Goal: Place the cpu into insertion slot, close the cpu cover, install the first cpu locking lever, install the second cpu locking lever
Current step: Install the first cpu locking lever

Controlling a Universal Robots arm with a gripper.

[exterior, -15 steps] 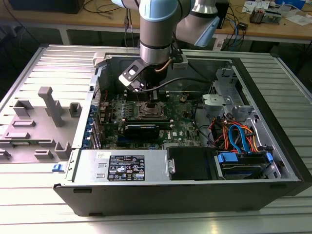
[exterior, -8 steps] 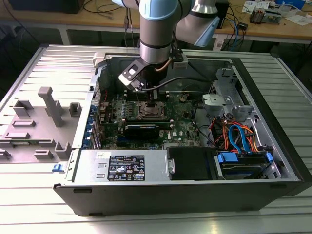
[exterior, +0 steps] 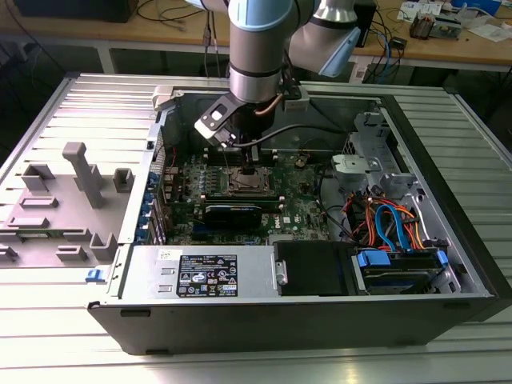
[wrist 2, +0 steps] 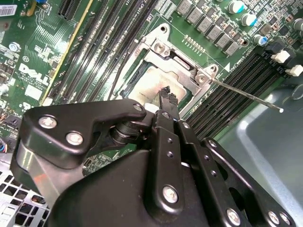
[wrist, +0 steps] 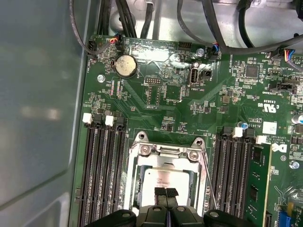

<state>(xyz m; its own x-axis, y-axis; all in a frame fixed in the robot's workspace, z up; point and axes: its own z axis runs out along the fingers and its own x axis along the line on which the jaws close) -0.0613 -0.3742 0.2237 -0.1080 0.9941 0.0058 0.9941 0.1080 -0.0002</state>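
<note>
Sitting tip-down on the socket: claw [wrist: 166, 192] has both fingertips [wrist: 161, 193] pressed together, with nothing visible between them. They're right over the silver top of the cpu [wrist: 150, 181]; I can't tell if they're touching or just clear.

The cpu is seated in the insertion slot [wrist: 136, 191], flat and square to it. The cpu cover [wrist: 165, 155] looks folded down around the chip, with its cut-out framing the metal top. My read is that the closed tips act as a pusher to hold the cover flat, not as a grasp.

- First wrist view: looks straight down on the motherboard [wrist: 156, 94]. It shows the chip at the bottom centre of the frame, and the locking lever [wrist: 209, 187] running close along one side of the socket.
- Second wrist view: oblique, from behind the claw [wrist 2: 165, 97]. It shows the locking lever [wrist 2: 246, 96] as a thin rod sticking out over the memory slots [wrist 2: 236, 101] with its end free, so it's probably unlatched. Top-down doesn't give that away.
- Exterior view: the arm comes down vertically into the open PC case [exterior: 468, 216] on the slatted tabletop [exterior: 48, 104], with the claw [exterior: 250, 166] over the insertion slot [exterior: 244, 184]. No socket detail from here.
</note>
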